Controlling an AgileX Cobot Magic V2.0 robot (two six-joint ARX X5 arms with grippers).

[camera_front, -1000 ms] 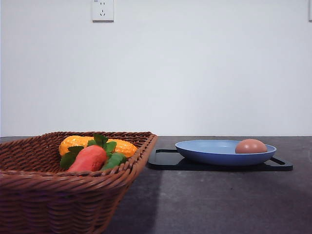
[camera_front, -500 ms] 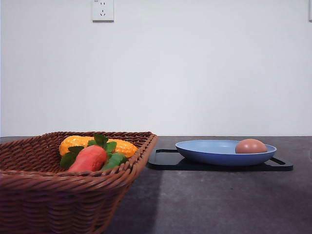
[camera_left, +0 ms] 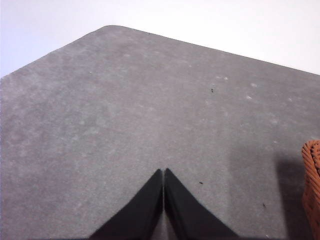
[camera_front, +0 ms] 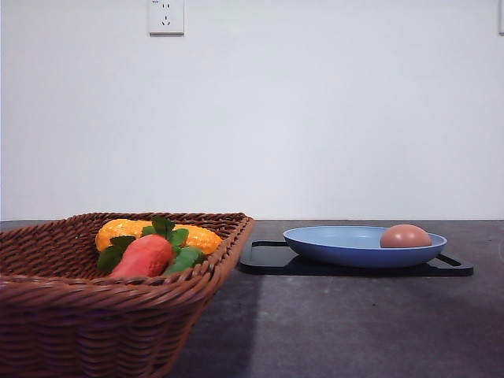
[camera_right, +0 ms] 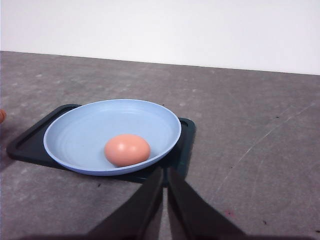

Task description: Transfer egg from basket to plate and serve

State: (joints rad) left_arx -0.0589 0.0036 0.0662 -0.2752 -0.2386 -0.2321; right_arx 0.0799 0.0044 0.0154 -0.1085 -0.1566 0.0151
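The smooth brownish-pink oval egg (camera_right: 127, 150) lies on its side in the wide shallow light-blue round plate (camera_right: 75, 137), its long axis level and running roughly left to right in the front view, though which end is the narrower is hard to tell. The plate sits on a flat black rectangular tray (camera_front: 268, 258) on the dark grey desk (camera_front: 354, 323), beside the large brown woven wicker basket (camera_front: 87, 315), which holds an orange-red carrot (camera_front: 143, 256) and yellow corn (camera_front: 118, 230). The left gripper (camera_left: 163, 172) hangs over bare desk with its black fingers pressed together on nothing, and the right gripper (camera_right: 165, 172), likewise closed and empty, is well back from the plate.

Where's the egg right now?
The egg lies in the blue plate, toward its right side in the front view; the plate sits on the black tray, right of the basket.
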